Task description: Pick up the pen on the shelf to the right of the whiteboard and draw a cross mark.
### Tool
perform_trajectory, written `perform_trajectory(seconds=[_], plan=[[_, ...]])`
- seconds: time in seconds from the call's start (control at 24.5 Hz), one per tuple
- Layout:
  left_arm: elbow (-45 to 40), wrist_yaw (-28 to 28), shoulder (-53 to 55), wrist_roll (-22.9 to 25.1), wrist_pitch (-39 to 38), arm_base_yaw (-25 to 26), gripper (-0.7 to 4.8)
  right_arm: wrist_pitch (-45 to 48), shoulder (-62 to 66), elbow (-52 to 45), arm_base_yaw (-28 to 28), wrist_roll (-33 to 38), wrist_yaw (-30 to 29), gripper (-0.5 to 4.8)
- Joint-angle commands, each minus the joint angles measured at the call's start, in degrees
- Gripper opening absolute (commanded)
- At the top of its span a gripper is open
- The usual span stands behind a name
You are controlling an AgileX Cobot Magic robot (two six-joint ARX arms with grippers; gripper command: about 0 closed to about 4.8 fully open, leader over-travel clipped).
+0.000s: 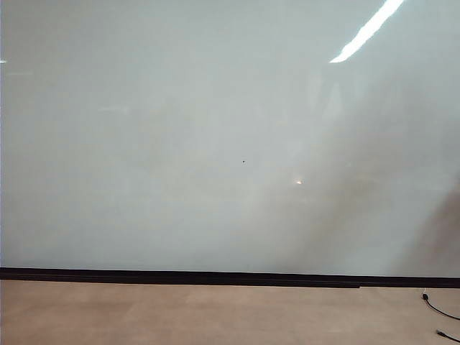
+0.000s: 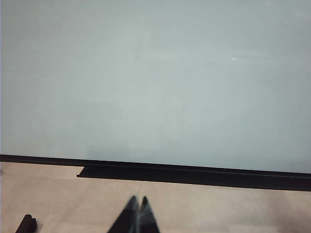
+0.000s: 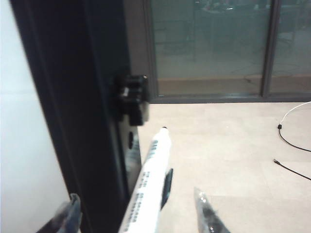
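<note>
Straddling the pen (image 3: 148, 187) beside the whiteboard (image 1: 180, 144), the right tool (image 3: 138, 213) stands spread; light, slick, stiff, best pinched mid-barrel. Left tool (image 2: 137, 213) pressed together, idle.

Tan floor (image 1: 215, 313) with loose black cables (image 1: 440, 310), glass partition (image 3: 209, 43) behind, ceiling light reflected overhead.

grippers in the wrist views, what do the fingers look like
The left gripper shows two dark, tapering, pointed fingertips with a pale sheen. The right gripper has translucent, greyish fingers with darker insides. No cables or markings on them show, and the arms themselves are out of view.
</note>
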Motion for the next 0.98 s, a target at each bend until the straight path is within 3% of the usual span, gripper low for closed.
perform_trajectory(seconds=[0.04, 0.98], plan=[[0.17, 0.2, 0.02, 0.22, 0.26, 0.0, -0.05, 0.83, 0.7, 0.59, -0.02, -0.15, -0.35, 3.04], [0.17, 0.2, 0.02, 0.22, 0.28, 0.0, -0.05, 0.87, 0.94, 1.79, -0.48, -0.24, -2.14, 2.6]])
